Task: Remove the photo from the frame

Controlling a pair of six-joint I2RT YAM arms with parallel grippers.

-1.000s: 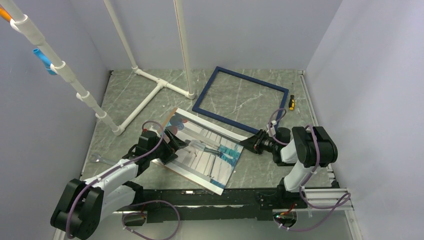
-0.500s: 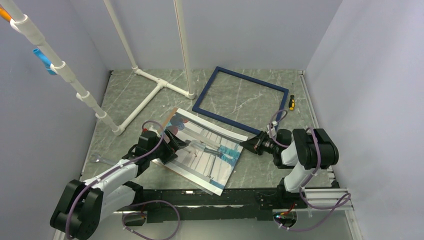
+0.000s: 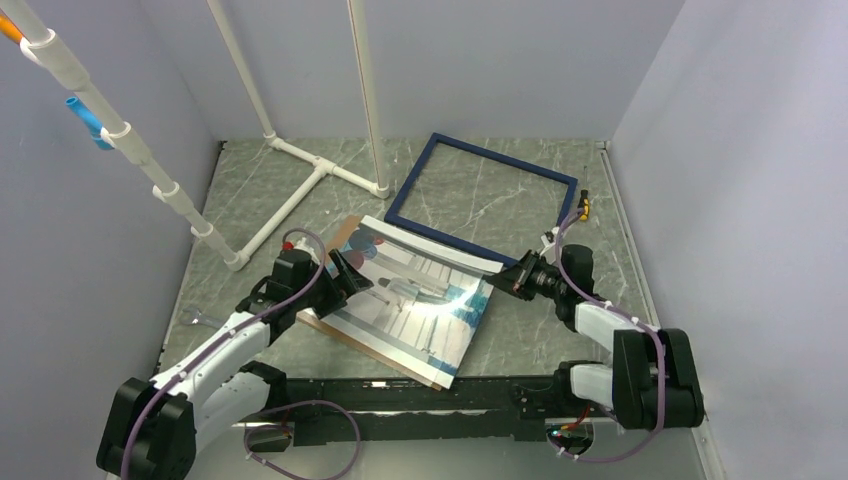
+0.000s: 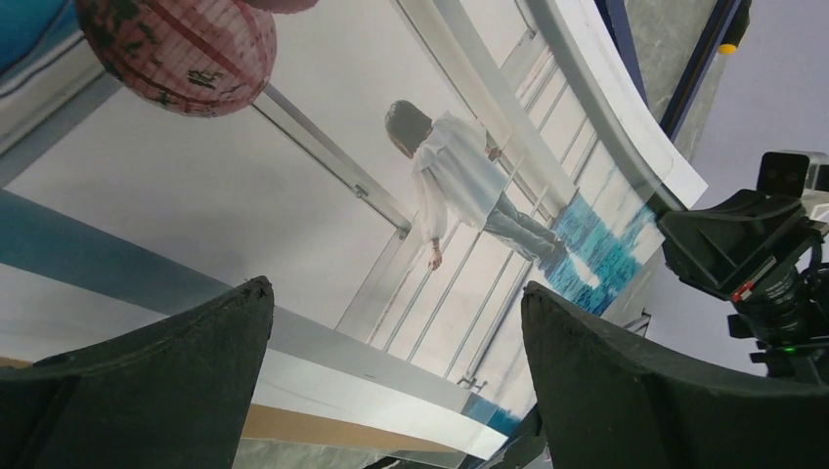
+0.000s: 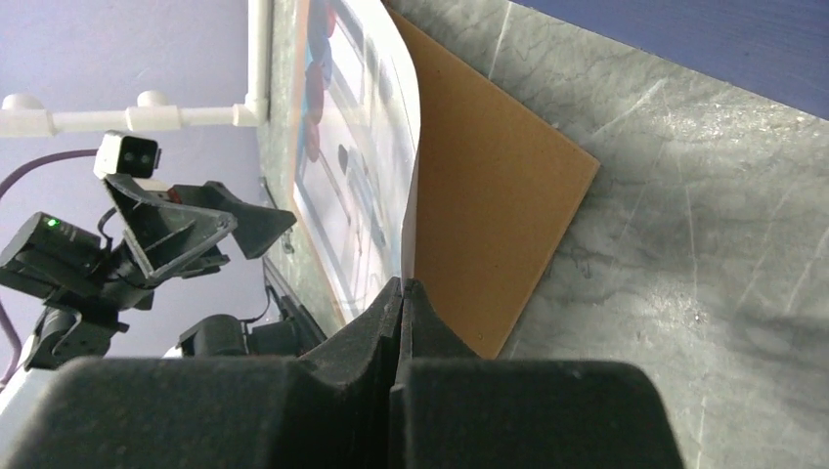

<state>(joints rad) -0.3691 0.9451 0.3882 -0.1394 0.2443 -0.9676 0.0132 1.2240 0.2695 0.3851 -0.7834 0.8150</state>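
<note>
The photo (image 3: 410, 300) lies on a brown backing board (image 3: 341, 236) in the middle of the table. Its right edge curls up off the board. My right gripper (image 3: 505, 283) is shut on that raised edge. In the right wrist view the thin white sheet (image 5: 364, 147) runs into the closed gripper (image 5: 401, 285), with the board (image 5: 489, 195) flat beneath. My left gripper (image 3: 350, 272) stands open over the photo's left edge, and nothing sits between its fingers (image 4: 396, 286). The frame (image 3: 409, 179), navy blue and holding nothing, lies flat at the back.
A white pipe structure (image 3: 300, 190) stands at the back left, with uprights rising along the walls. A yellow-and-black screwdriver (image 3: 584, 207) lies beside the frame's right corner. A black rail (image 3: 400, 390) runs along the near edge, and walls close in three sides.
My right gripper has shut on the photo's right edge and raised it, curling the sheet off the board. The right arm's elbow has swung toward the near edge. The left gripper has shifted slightly back.
</note>
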